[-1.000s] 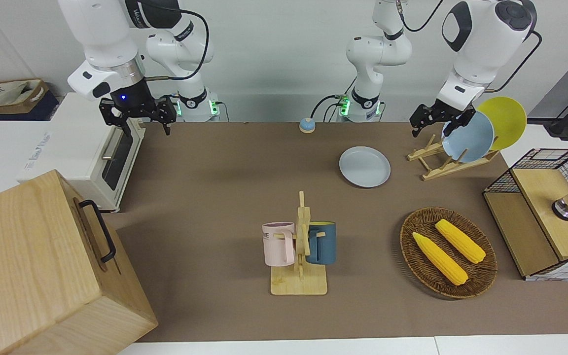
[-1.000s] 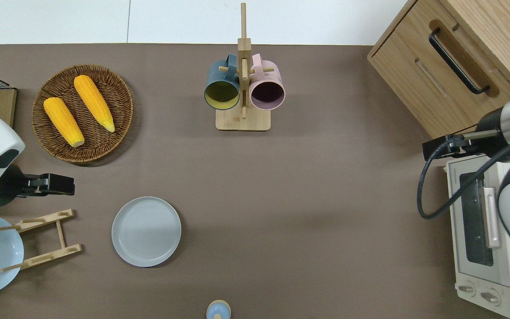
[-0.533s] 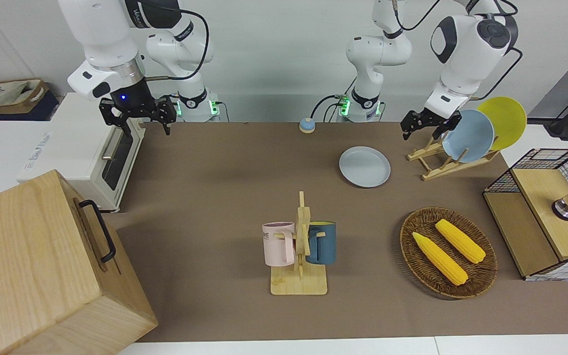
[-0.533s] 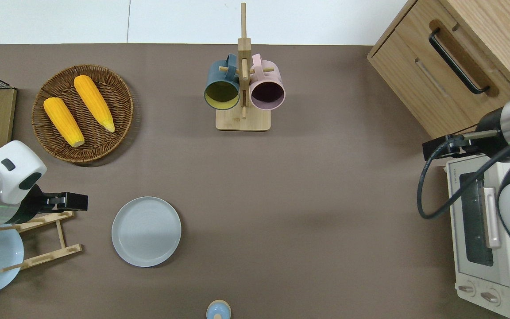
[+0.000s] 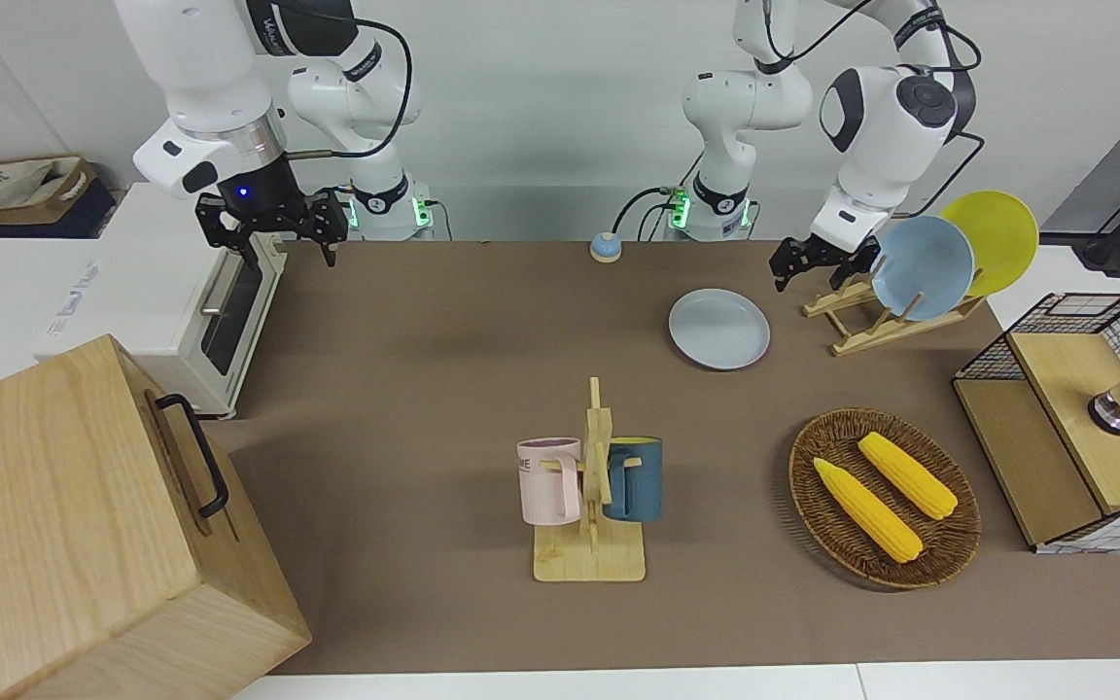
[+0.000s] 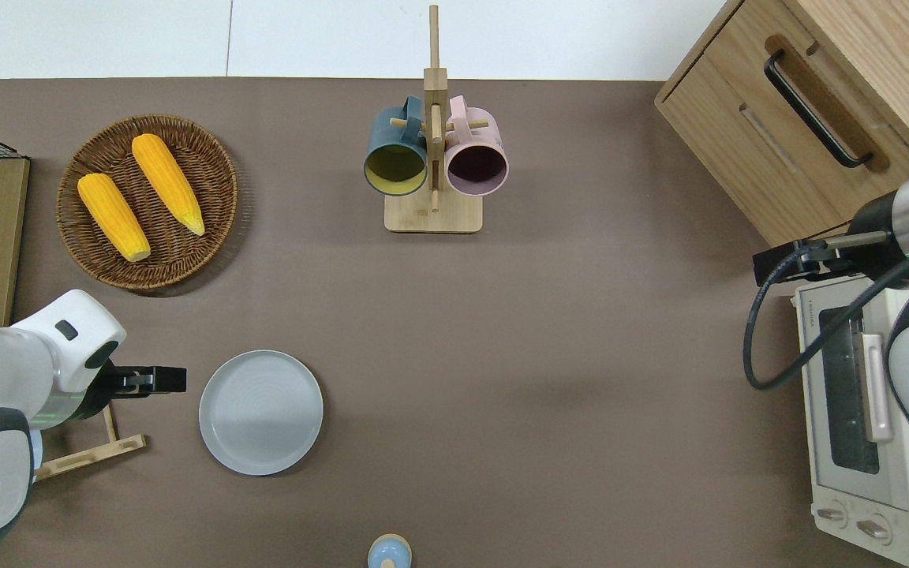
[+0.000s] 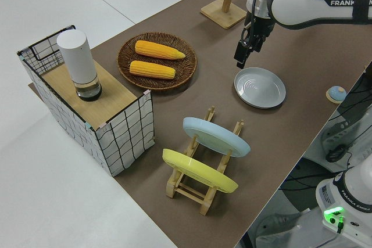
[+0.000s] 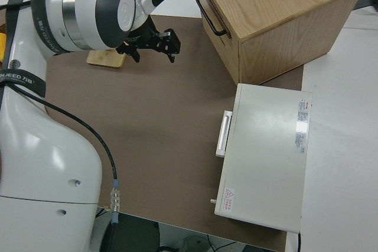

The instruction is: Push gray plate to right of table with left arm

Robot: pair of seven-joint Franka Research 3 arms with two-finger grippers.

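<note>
1. Where the brown-matted table (image 5: 443, 389) runs toward the left arm's end, the gray plate (image 6: 260, 412) lies flat on the mat, rim up, nothing on it.
2. Left gripper (image 6: 167, 379): black, held in the air just beside the plate's rim on the side toward the left arm's end of the table. In the overhead view a thin strip of mat shows between its tip and the rim. Fingers are spread wide apart; nothing is held between them. The left side view shows the gripper (image 7: 242, 55) pointing down, above the mat beside the plate.
3. Wooden dish rack (image 5: 871, 321): stands beside the gray plate, toward the left arm's end. It carries a sky-blue plate (image 5: 922, 267) and a yellow plate (image 5: 993, 238), both leaning on edge.
4. Wicker basket (image 6: 218, 189): farther from the robots than the gray plate, holding two corn cobs (image 6: 139, 193) side by side.
5. Mug tree (image 6: 432, 158): wooden, about mid-table and farther from the robots, with a dark blue mug (image 6: 396, 162) and a pink mug (image 6: 476, 162) hung on its pegs.
6. Small blue bell (image 5: 605, 247): at the table edge nearest the robots.
7. Wire-sided shelf (image 7: 110, 114): at the left arm's end of the table, with a white cylinder (image 7: 77, 62) standing on top.
8. White toaster oven (image 6: 869, 418) and a wooden cabinet (image 6: 809, 102) with a black handle: at the right arm's end.
9. Right gripper (image 5: 273, 222): parked, its fingers spread apart and empty.
</note>
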